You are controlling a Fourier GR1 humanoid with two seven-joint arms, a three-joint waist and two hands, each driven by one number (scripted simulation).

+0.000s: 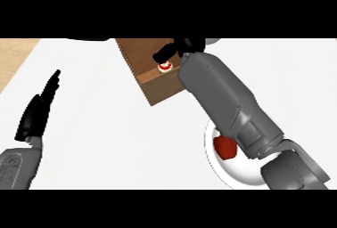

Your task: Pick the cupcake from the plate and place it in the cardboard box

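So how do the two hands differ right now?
The left hand rests at the view's left over bare counter, fingers straight, holding nothing. The right hand reaches over the cardboard box, fingers curled above the cupcake; whether they grip it is unclear. Both are black on grey forearms.

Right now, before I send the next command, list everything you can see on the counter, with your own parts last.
cardboard box: one, brown, top centre of the counter.
cupcake: one, white with red top, over the box opening at the right hand's fingertips.
plate: one, white, lower right, partly under the right forearm.
red object: one, on the plate; cannot tell what it is.
counter: white top, wooden strip at upper left.
left hand: black, fingers straight, at left.
right hand: black, over the box.
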